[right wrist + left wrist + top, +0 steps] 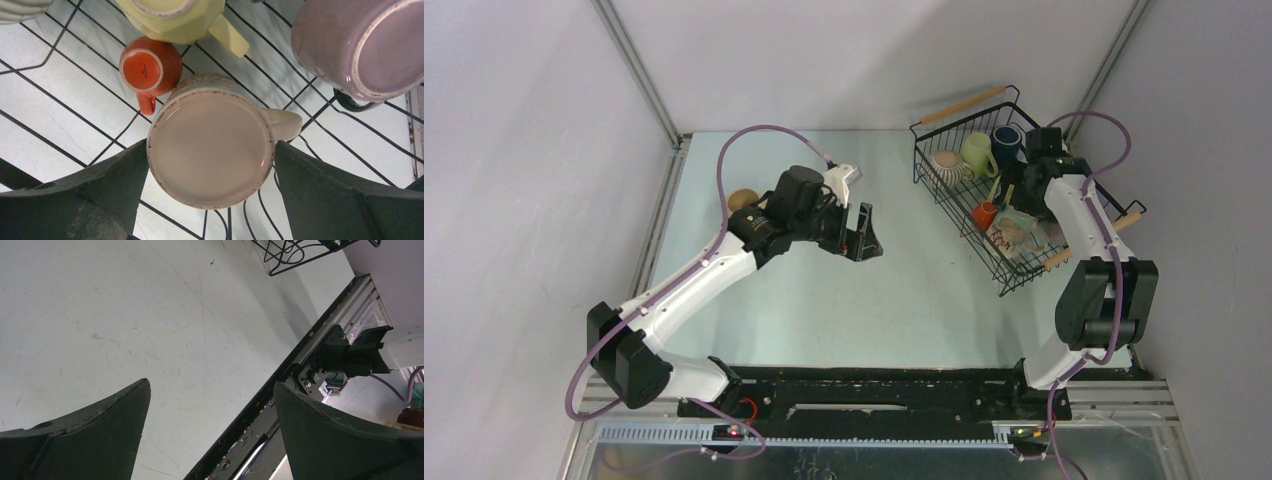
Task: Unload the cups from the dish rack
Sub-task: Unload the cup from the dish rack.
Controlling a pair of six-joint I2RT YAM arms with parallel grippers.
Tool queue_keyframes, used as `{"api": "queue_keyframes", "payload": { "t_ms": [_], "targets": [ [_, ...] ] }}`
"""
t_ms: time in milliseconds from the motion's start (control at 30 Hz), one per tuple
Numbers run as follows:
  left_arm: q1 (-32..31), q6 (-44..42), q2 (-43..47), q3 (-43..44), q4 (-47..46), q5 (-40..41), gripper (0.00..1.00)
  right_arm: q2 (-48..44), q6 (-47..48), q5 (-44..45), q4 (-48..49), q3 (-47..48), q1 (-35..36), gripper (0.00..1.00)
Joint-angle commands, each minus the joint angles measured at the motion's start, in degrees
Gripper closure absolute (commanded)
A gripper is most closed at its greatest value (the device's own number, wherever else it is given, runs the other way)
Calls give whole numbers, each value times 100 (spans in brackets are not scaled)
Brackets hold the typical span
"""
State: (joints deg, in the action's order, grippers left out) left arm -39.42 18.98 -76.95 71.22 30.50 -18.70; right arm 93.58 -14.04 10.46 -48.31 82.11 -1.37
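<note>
The black wire dish rack (964, 104) stands at the far right of the table. In it I see a ribbed beige cup (946, 165), a pale yellow-green cup (977, 153), a dark blue cup (1007, 135), a small orange-red cup (984, 214) and a cream floral cup (1007, 237). My right gripper (210, 150) is open inside the rack, its fingers either side of the upside-down floral cup (210, 150). The orange-red cup (147, 70), yellow-green cup (185, 20) and a mauve cup (365, 45) lie beyond it. My left gripper (861, 235) is open and empty over the table's middle.
A tan cup (742, 200) stands on the table at the left, behind my left arm. A corner of the rack (290, 252) and the black base rail (320, 355) show in the left wrist view. Grey walls close in both sides.
</note>
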Motion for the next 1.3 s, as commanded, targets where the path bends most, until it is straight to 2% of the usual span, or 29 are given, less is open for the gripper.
{"api": "queue_keyframes", "payload": {
  "t_ms": [0, 400, 667, 767, 933, 1033, 1133, 1267],
  "targets": [
    [-57, -81, 33, -110, -158, -59, 0, -176, 27, 196, 376, -16, 26, 0],
    [-90, -105, 31, -110, -141, -39, 0, 60, -5, 438, 322, 62, 122, 0],
    [-120, -114, 5, -108, -127, -8, 0, 187, -11, 484, 401, 86, 119, 10],
    [-141, -114, 8, -109, -129, 22, 0, 214, -53, 507, 368, 100, 119, 20],
    [-192, -18, -44, -71, -143, -24, 0, 114, -153, 479, 271, 114, 119, 52],
    [-205, 152, -98, -11, -232, -174, 0, 38, -203, 460, 102, 239, 119, 66],
    [-215, 319, -147, 59, -352, -292, 0, 7, -238, 398, -167, 482, 119, 74],
    [-215, 529, -209, 112, -509, -322, 0, -28, -269, 349, -564, 884, 122, 80]
  ]
}}
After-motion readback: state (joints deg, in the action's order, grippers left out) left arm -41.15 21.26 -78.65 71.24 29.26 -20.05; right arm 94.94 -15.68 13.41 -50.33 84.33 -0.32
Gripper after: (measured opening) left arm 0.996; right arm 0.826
